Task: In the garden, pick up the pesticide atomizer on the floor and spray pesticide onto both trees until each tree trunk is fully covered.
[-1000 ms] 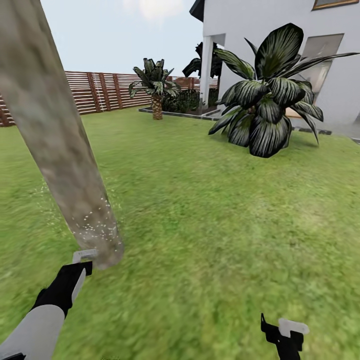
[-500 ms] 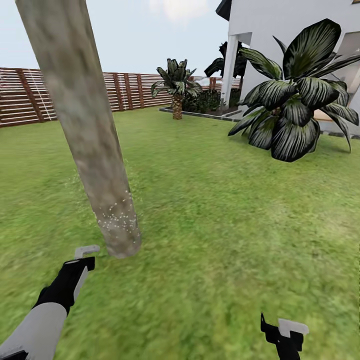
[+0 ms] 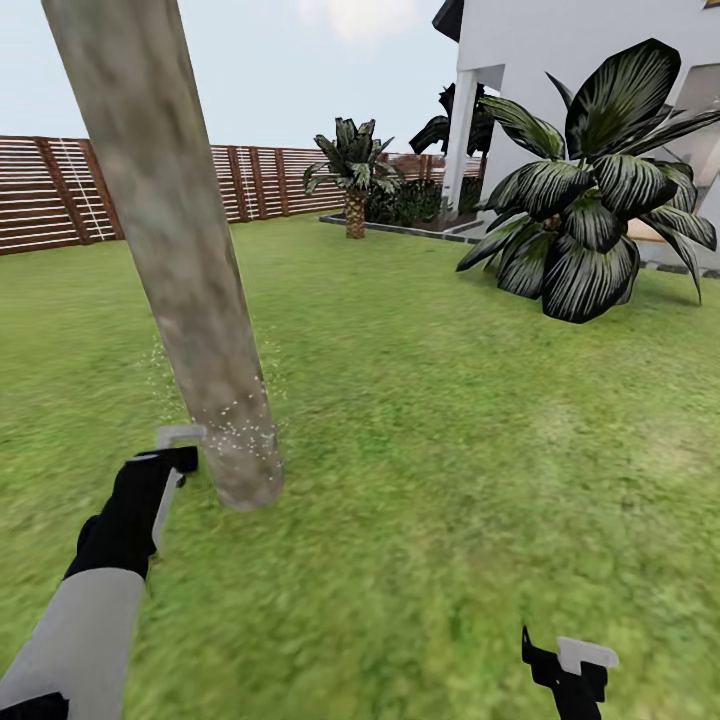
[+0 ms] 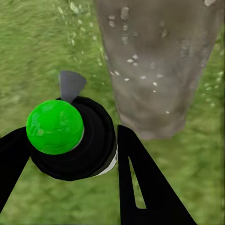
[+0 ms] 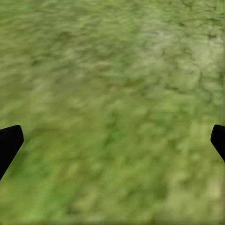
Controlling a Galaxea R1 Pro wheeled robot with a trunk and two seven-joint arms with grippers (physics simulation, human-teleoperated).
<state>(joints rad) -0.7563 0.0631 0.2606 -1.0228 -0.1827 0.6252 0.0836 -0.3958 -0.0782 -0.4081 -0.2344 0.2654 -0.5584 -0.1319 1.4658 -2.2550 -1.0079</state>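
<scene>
Head view
Tree trunk: pale grey-tan mottled column, leaning slightly, rooted in the lawn; taken as landmark.
Pesticide: whitish specks seen on the lower bark and scattered in the air close around the trunk base.
Left gripper: held just beside the trunk base, on the near-left side of it; jaw state cannot be told in this view.
Right gripper: low over the grass, well apart from the trunk, to its right.
Fence: brown horizontal slats, far behind the trunk.
Palm: short, far beyond the trunk, near the fence.
Broad-leaved bush: dark striped leaves, to the right of the trunk, before the white house.

Left wrist view
Pesticide atomizer: dark round body with a green ball on it and a grey nozzle, clamped between the black fingers; jaws closed against it.
Tree trunk: just beyond the atomizer, flecked with white specks.

Right wrist view
Right gripper: fingertips set wide apart, nothing between them, grass beneath.
</scene>
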